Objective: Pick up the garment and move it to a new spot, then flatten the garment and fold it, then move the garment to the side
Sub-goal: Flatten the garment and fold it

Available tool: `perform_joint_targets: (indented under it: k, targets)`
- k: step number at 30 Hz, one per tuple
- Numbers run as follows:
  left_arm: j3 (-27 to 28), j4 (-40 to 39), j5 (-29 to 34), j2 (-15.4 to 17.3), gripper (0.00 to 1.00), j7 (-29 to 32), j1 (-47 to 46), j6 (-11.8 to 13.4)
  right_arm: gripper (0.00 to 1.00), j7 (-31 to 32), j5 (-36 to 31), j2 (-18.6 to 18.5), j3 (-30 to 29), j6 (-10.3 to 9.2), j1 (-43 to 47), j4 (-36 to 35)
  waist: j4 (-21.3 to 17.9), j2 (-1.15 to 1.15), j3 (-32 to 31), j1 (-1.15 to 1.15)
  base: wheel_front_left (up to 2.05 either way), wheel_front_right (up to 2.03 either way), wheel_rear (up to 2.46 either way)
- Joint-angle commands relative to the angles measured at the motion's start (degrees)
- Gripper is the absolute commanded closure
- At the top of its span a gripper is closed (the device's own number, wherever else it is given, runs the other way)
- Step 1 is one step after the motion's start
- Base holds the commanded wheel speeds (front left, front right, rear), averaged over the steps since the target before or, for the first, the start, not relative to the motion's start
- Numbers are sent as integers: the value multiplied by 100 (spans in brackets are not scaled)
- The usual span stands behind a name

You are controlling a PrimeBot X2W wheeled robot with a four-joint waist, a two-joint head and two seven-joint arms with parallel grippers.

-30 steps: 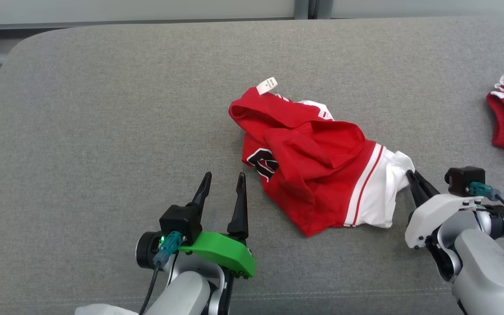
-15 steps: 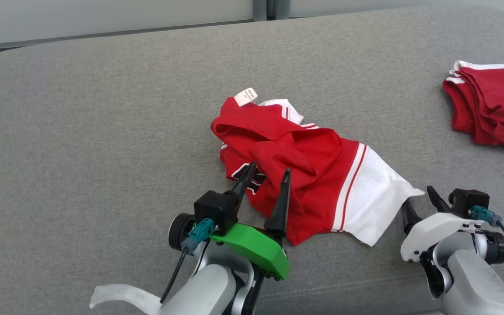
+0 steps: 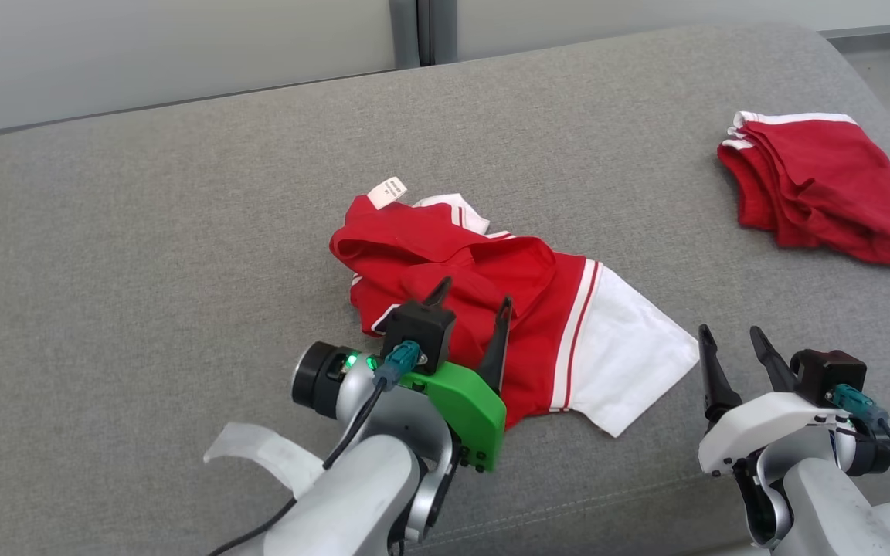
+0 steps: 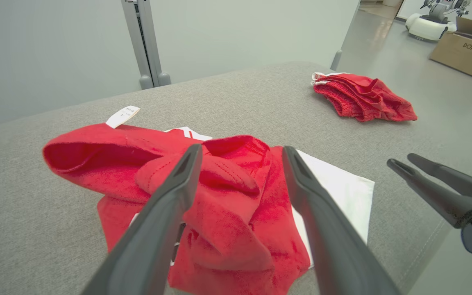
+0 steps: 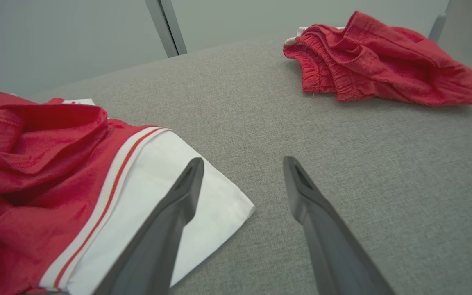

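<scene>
A crumpled red-and-white garment [image 3: 545, 309] lay near the middle of a grey upholstered surface [image 3: 144, 232], towards its near edge, as the two-armed robot worked over it. The garment's red body was bunched into loose folds, with a white label [image 3: 387, 191] sticking out at its far left corner and a flat white panel [image 3: 623, 363], edged by red-and-white stripes, spread out at its near right.

The left gripper [image 3: 474, 292] hovered over the near part of the red folds with its two dark fingers spread wide, one on each side of a raised ridge of cloth. It could not be told whether the fingers touched the fabric, and nothing was pinched between them. The right gripper [image 3: 729, 332] stood just beside the right corner of the white panel, over the bare grey surface, its fingers likewise spread apart and holding nothing.

A second red garment [image 3: 816, 185], folded in a small stack with white trim at one edge, rested well apart at the far right of the surface. A cardboard box [image 4: 465, 49] sat on the floor beyond.
</scene>
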Motion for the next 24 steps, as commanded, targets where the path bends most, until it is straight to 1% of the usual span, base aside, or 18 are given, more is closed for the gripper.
perform_joint_targets:
  k: [1,7,12,15,16,17,18,19,20,24]
  targets:
    - [-16,156,120,90,0,74,-173,83,0,-2,-80,19,11,-7,89,-115,-74,0,-47,0,0,0,0]
    - [-65,649,309,131,0,278,-485,224,0,149,-170,106,24,-7,219,-521,-150,0,-71,0,0,0,0]
    - [-147,915,293,115,0,570,-634,170,0,244,-209,139,7,-7,306,-758,-160,0,-81,0,0,0,0]
    - [-216,1109,370,153,1,758,-767,201,0,335,-225,167,-4,-7,365,-887,-172,0,-93,0,0,0,0]
    - [-259,1172,388,161,21,821,-794,191,0,342,-232,175,-9,-7,380,-928,-176,0,-96,0,0,0,0]
    - [-271,1205,369,153,47,861,-813,166,0,370,-236,185,-11,-7,400,-964,-179,0,-97,0,0,0,0]
    - [-262,1236,313,134,60,887,-824,141,0,390,-237,195,-13,-7,423,-997,-181,0,-96,0,0,0,0]
    - [-263,1270,280,121,82,932,-836,121,0,396,-236,202,-13,-7,444,-1024,-182,0,-97,0,0,0,0]
    - [-272,1300,269,116,100,951,-847,105,0,419,-234,207,-15,-7,456,-1052,-182,0,-98,0,0,0,0]
    - [-294,1446,174,110,100,1060,-814,26,0,464,-225,222,-68,-7,516,-1149,-138,0,-103,0,0,0,0]
